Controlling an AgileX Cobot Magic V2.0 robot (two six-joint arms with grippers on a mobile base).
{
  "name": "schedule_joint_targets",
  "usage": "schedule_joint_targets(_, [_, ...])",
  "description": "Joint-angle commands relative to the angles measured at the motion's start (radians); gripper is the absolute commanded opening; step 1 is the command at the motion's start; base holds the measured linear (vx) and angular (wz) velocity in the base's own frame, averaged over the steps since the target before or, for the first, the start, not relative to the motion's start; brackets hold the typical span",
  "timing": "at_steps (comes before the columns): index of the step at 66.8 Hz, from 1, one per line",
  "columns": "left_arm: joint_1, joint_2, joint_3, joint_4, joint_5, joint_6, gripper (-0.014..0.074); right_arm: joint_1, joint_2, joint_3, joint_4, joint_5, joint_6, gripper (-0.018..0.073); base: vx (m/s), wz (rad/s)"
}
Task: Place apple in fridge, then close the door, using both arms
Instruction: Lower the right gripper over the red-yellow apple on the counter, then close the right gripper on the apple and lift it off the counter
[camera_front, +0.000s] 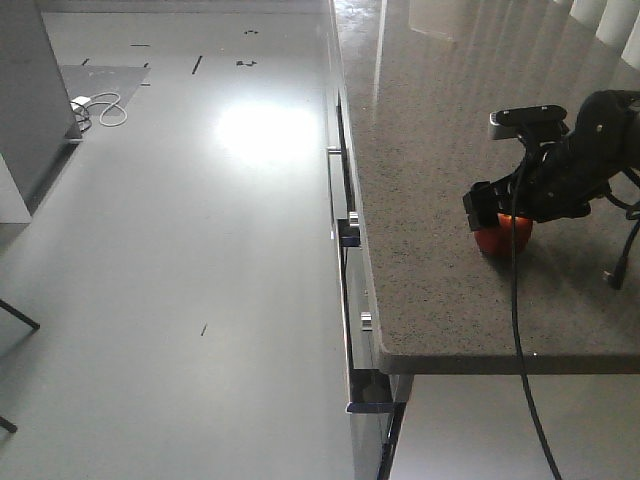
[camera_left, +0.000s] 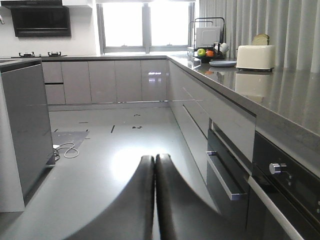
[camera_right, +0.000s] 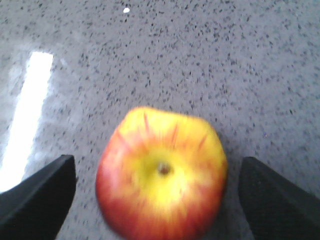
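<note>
Apple (camera_right: 162, 175): rests on the speckled grey bench (camera_right: 200, 60), stem dimple facing up. It is yellow around the dimple and red towards the sides. In the front-facing view it shows at the middle right of the frame, partly covered by the end of the arm above it, well in from the bench's near edge.
Right fingers (camera_right: 40, 192): spread apart, one in the lower left and one in the lower right of the right wrist view, with the apple between them. A strip of bare bench shows on each side of the apple, so neither finger touches it.
Right arm (camera_front: 590, 150): black, reaching in from the right edge of the front-facing view and bent down over the apple. A black cable (camera_front: 520, 340) hangs from it past the bench edge.
Left fingers (camera_left: 135, 200): pressed together along their length at the bottom centre of the left wrist view, holding nothing, above the glossy grey floor (camera_left: 100, 165).
Bench front: grey drawers with bar handles (camera_left: 222, 177) and an oven knob (camera_left: 276, 168) at the lower right.
Far bench top: a pale toaster (camera_left: 255, 56) and a fruit bowl (camera_left: 207, 53) at the upper right.
Floor, left: a looped white cable (camera_left: 65, 149) lies beside a dark grey cabinet (camera_left: 22, 130).
</note>
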Motion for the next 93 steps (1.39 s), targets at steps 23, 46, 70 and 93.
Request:
schedule_joint_targets(23, [0.001,-0.015,-0.016,-0.002,-0.080,-0.007,-0.0006,-0.001,0.054,-0.114,-0.020,-0.051,-0.008,0.0566,0.00,0.00])
schedule_joint_targets(46, [0.001,-0.015,-0.016,-0.002,-0.080,-0.007,-0.0006,-0.001,0.054,-0.116,-0.034,-0.013,-0.007,0.0345,0.00,0.00])
schedule_joint_targets(70, [0.001,-0.015,-0.016,-0.002,-0.080,-0.007,-0.0006,-0.001,-0.028,-0.152,-0.001,0.178,0.002,0.0145,0.00,0.00])
schedule_joint_targets(93, [0.001,-0.015,-0.016,-0.002,-0.080,-0.007,-0.0006,0.055,-0.282,0.078,0.110,0.081,-0.012,0.0123,0.00,0.00])
